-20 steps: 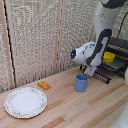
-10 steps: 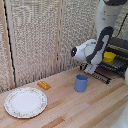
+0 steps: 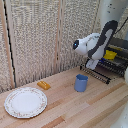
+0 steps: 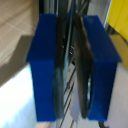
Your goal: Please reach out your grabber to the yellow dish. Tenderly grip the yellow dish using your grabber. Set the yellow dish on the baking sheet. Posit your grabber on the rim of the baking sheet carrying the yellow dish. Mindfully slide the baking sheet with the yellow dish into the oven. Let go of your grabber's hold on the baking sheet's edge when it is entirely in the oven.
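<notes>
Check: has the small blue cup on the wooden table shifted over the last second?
No. The small blue cup keeps its place beside the orange block.

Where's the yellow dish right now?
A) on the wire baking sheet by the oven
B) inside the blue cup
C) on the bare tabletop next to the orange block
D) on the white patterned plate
A: in the exterior view the yellow dish sits on the dark wire baking sheet at the oven, far from the plate and blue cup.
</notes>
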